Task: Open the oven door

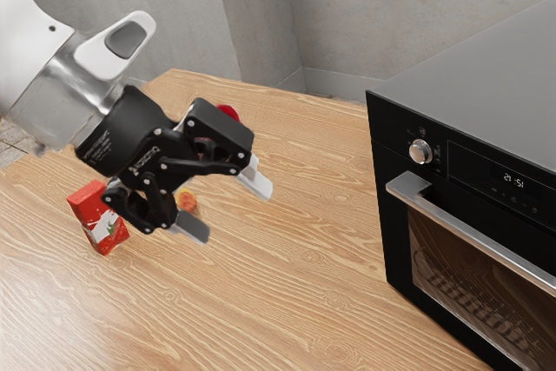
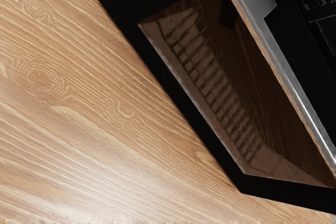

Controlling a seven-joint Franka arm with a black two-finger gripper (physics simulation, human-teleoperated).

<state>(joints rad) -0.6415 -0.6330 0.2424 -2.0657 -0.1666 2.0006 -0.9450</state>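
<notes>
Apparently a rack (image 2: 212, 85) behind dim oven glass (image 2: 249, 80)

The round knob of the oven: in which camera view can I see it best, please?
The exterior view. There the knob appears whole, on the front of the oven. The wrist view shows it larger, but the picture's edge cuts it off.

Black oven (image 1: 380, 215), silver handle (image 1: 486, 236), wood-grained table (image 1: 304, 301)

Oven (image 1: 473, 93) on table (image 1: 295, 301), at the exterior view's right; carton (image 1: 89, 204) toward the exterior view's left
</notes>
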